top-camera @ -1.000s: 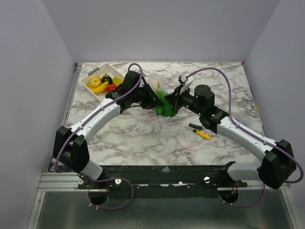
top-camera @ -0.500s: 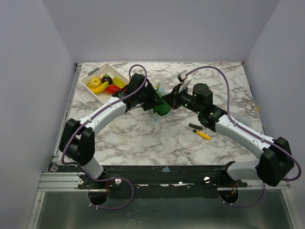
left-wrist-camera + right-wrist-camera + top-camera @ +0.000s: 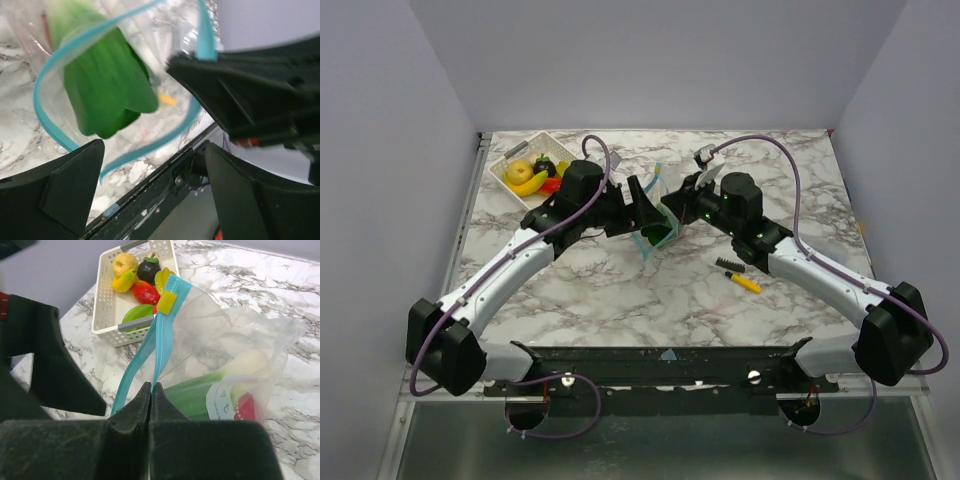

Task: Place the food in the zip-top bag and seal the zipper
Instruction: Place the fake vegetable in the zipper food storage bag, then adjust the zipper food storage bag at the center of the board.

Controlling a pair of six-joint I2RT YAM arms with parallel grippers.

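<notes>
The zip-top bag [image 3: 235,335] hangs mouth-open between both grippers, above the middle of the table. My right gripper [image 3: 151,387] is shut on one side of its light-blue zipper [image 3: 165,335], which carries a yellow slider [image 3: 166,302]. Inside the bag lie a green leafy piece [image 3: 107,90] and something red [image 3: 247,407]. My left gripper [image 3: 155,185] stands open just in front of the bag's mouth, nothing between its fingers [image 3: 70,190]. From above, the left gripper [image 3: 642,205] and right gripper [image 3: 672,212] flank the bag [image 3: 658,232]. More food [image 3: 530,175] sits in the basket.
The white slatted basket [image 3: 508,160] stands at the back left, holding a lemon [image 3: 123,262], banana [image 3: 122,282], eggplant [image 3: 149,269] and other pieces. A yellow-and-black pen [image 3: 744,283] and a small black item [image 3: 726,264] lie right of centre.
My left gripper has opened and drawn back out of the bag, leaving the green leafy piece inside. The right gripper has kept its hold on the zipper.
</notes>
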